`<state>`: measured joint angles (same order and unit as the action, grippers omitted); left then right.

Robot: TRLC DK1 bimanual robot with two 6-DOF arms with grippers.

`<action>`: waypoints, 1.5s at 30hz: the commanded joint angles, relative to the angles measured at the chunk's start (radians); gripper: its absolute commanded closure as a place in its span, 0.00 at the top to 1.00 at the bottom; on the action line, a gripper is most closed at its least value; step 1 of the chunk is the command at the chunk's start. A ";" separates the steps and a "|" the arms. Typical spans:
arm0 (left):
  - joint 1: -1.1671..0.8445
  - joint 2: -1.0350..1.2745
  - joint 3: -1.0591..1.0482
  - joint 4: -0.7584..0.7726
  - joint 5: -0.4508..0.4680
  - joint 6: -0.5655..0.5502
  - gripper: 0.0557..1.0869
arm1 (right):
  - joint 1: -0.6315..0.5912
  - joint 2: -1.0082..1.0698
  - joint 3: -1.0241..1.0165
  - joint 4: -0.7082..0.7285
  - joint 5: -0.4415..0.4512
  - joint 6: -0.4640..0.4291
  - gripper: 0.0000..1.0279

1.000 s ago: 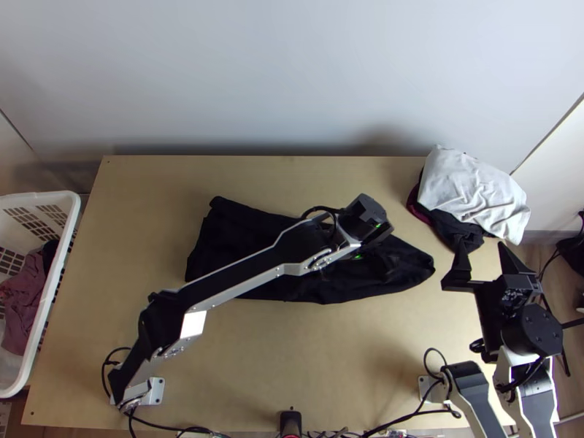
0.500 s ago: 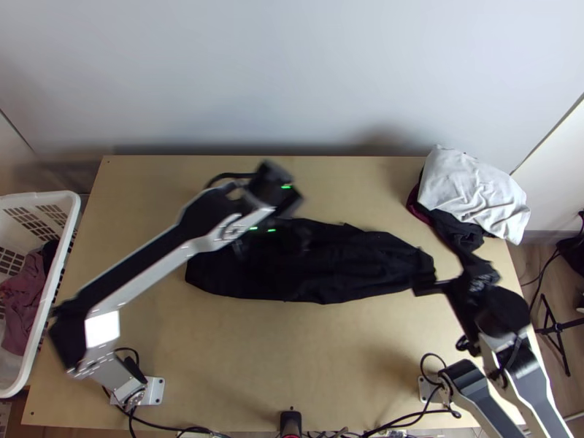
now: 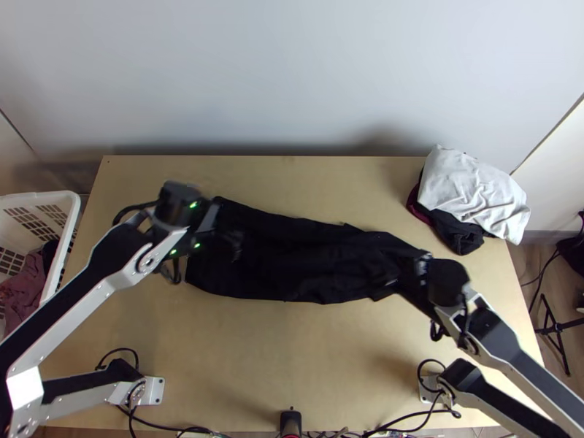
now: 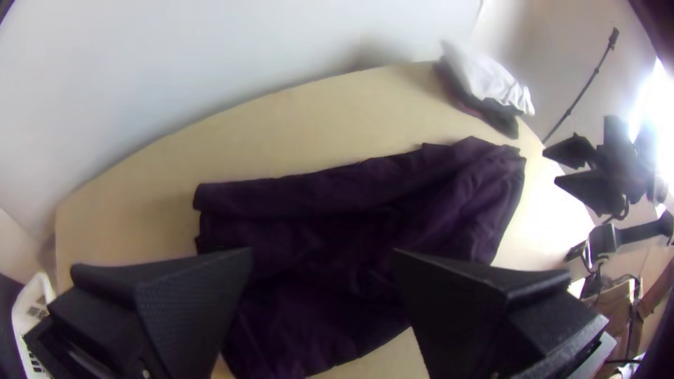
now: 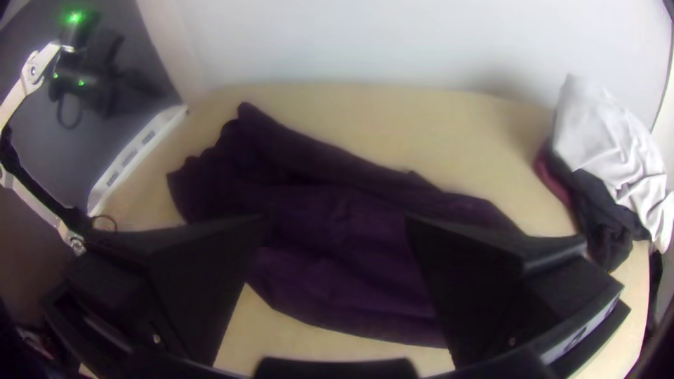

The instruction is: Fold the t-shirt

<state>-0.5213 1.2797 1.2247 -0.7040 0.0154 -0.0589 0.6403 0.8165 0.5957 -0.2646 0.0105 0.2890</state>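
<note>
The dark t-shirt (image 3: 299, 255) lies in a long, wrinkled strip across the middle of the table, looking folded over along its length. In the top view my left gripper (image 3: 226, 241) is over its left end, and my right gripper (image 3: 390, 274) is at its right end. The left wrist view has the left gripper (image 4: 323, 260) open, with the purple-looking shirt (image 4: 351, 217) beyond and between its fingers. In the right wrist view the right gripper (image 5: 337, 228) is open too, and the shirt (image 5: 330, 203) shows between its fingers, not pinched.
A pile of clothes with a white cloth (image 3: 471, 190) on top lies at the table's back right corner. At the left edge stands a white laundry basket (image 3: 69, 219) holding garments. Bare wood (image 3: 292, 343) spans the table's front, with cables along its near edge.
My left arm has swung left, from over the shirt's right part to its left end. My right gripper has moved in from the right side to the shirt's right end.
</note>
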 commanded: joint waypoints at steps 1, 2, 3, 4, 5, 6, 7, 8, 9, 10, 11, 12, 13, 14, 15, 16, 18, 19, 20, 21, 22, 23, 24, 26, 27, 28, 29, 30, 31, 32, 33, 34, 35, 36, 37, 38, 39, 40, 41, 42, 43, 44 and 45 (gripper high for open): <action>0.081 -0.191 -0.257 0.124 0.001 -0.061 0.93 | 0.127 0.154 0.044 -0.027 -0.075 0.030 0.90; 0.090 -0.214 -0.295 0.153 0.001 -0.065 0.93 | 0.137 0.181 0.064 -0.036 -0.089 0.036 0.90; 0.099 -0.230 -0.326 0.170 0.001 -0.071 0.93 | 0.142 0.213 0.090 -0.056 -0.116 0.047 0.90; 0.103 -0.247 -0.353 0.175 0.001 -0.078 0.93 | 0.144 0.247 0.122 -0.088 -0.153 0.052 0.90; 0.107 -0.266 -0.378 0.181 0.000 -0.082 0.93 | 0.148 0.282 0.158 -0.119 -0.187 0.052 0.90; 0.116 -0.286 -0.399 0.189 0.000 -0.088 0.93 | 0.163 0.319 0.190 -0.147 -0.205 0.052 0.90; 0.124 -0.309 -0.418 0.192 0.001 -0.088 0.93 | 0.179 0.351 0.219 -0.162 -0.216 0.052 0.90; 0.130 -0.332 -0.435 0.199 0.001 -0.090 0.93 | 0.188 0.378 0.245 -0.173 -0.231 0.052 0.90; 0.139 -0.353 -0.449 0.205 0.001 -0.091 0.93 | 0.197 0.405 0.269 -0.182 -0.248 0.052 0.90; 0.152 -0.367 -0.458 0.209 0.001 -0.094 0.93 | 0.206 0.426 0.294 -0.193 -0.265 0.052 0.90; 0.162 -0.382 -0.467 0.205 0.001 -0.094 0.93 | 0.217 0.447 0.317 -0.203 -0.284 0.053 0.90; 0.172 -0.398 -0.475 0.204 0.001 -0.094 0.93 | 0.228 0.467 0.339 -0.216 -0.299 0.059 0.90; 0.182 -0.413 -0.484 0.202 0.001 -0.093 0.93 | 0.239 0.486 0.355 -0.226 -0.323 0.067 0.90; 0.195 -0.425 -0.490 0.202 0.000 -0.090 0.93 | 0.249 0.506 0.372 -0.239 -0.342 0.075 0.90; 0.210 -0.436 -0.496 0.199 0.000 -0.085 0.93 | 0.260 0.523 0.385 -0.251 -0.362 0.079 0.90; 0.222 -0.444 -0.502 0.198 0.001 -0.082 0.93 | 0.268 0.538 0.394 -0.263 -0.380 0.079 0.90; 0.245 -0.459 -0.514 0.190 0.003 -0.075 0.93 | 0.288 0.570 0.400 -0.269 -0.397 0.081 0.90; 0.254 -0.464 -0.524 0.189 0.006 -0.071 0.93 | 0.300 0.581 0.401 -0.275 -0.400 0.078 0.90; 0.264 -0.470 -0.534 0.189 0.008 -0.070 0.93 | 0.308 0.590 0.400 -0.277 -0.403 0.072 0.90; 0.267 -0.474 -0.544 0.189 0.008 -0.070 0.93 | 0.317 0.599 0.400 -0.286 -0.408 0.064 0.90; 0.267 -0.479 -0.553 0.189 0.008 -0.070 0.93 | 0.325 0.605 0.401 -0.298 -0.415 0.055 0.91; 0.268 -0.484 -0.564 0.192 0.009 -0.071 0.94 | 0.329 0.613 0.401 -0.300 -0.417 0.047 0.91; 0.268 -0.488 -0.573 0.195 0.009 -0.071 0.93 | 0.332 0.621 0.404 -0.300 -0.417 0.045 0.91; 0.268 -0.493 -0.590 0.198 0.009 -0.078 0.94 | 0.337 0.638 0.414 -0.298 -0.417 0.036 0.91; 0.268 -0.494 -0.596 0.199 0.011 -0.082 0.94 | 0.338 0.648 0.420 -0.288 -0.417 0.036 0.91; 0.268 -0.497 -0.600 0.201 0.011 -0.085 0.94 | 0.338 0.659 0.427 -0.272 -0.417 0.036 0.91; 0.273 -0.499 -0.605 0.202 0.011 -0.087 0.94 | 0.338 0.676 0.438 -0.254 -0.415 0.038 0.91; 0.277 -0.499 -0.608 0.210 0.011 -0.088 0.94 | 0.337 0.688 0.447 -0.242 -0.414 0.038 0.91; 0.277 -0.502 -0.611 0.213 0.011 -0.088 0.94 | 0.337 0.702 0.458 -0.229 -0.406 0.036 0.91; 0.280 -0.505 -0.613 0.215 0.011 -0.090 0.94 | 0.335 0.713 0.467 -0.223 -0.400 0.036 0.91; 0.285 -0.507 -0.614 0.216 0.011 -0.091 0.94 | 0.335 0.725 0.475 -0.217 -0.394 0.033 0.91; 0.288 -0.510 -0.614 0.219 0.011 -0.091 0.94 | 0.335 0.737 0.481 -0.214 -0.389 0.030 0.91; 0.293 -0.511 -0.614 0.219 0.011 -0.091 0.94 | 0.337 0.750 0.490 -0.214 -0.383 0.027 0.91; 0.296 -0.514 -0.614 0.219 0.011 -0.091 0.94 | 0.335 0.765 0.497 -0.214 -0.379 0.027 0.91; 0.297 -0.517 -0.616 0.218 0.011 -0.091 0.94 | 0.335 0.779 0.501 -0.214 -0.377 0.027 0.91; 0.302 -0.523 -0.619 0.218 0.011 -0.091 0.94 | 0.335 0.793 0.507 -0.214 -0.376 0.025 0.91; 0.308 -0.530 -0.623 0.218 0.011 -0.091 0.94 | 0.335 0.805 0.513 -0.214 -0.371 0.024 0.91; 0.311 -0.536 -0.626 0.216 0.011 -0.090 0.94 | 0.335 0.814 0.518 -0.214 -0.369 0.021 0.91; 0.316 -0.542 -0.633 0.216 0.011 -0.090 0.94 | 0.335 0.825 0.523 -0.214 -0.368 0.016 0.91; 0.320 -0.549 -0.640 0.216 0.011 -0.088 0.94 | 0.335 0.837 0.529 -0.214 -0.363 0.016 0.91; 0.323 -0.557 -0.645 0.215 0.011 -0.087 0.94 | 0.332 0.848 0.532 -0.214 -0.360 0.015 0.93; 0.328 -0.568 -0.649 0.213 0.011 -0.085 0.94 | 0.328 0.857 0.536 -0.214 -0.345 0.010 0.95; 0.334 -0.579 -0.654 0.213 0.011 -0.084 0.94 | 0.325 0.865 0.539 -0.208 -0.326 0.004 0.95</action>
<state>-0.2150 0.7460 0.5987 -0.4881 0.0261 -0.1497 0.9733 1.6104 1.1015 -0.4831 -0.3599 0.3111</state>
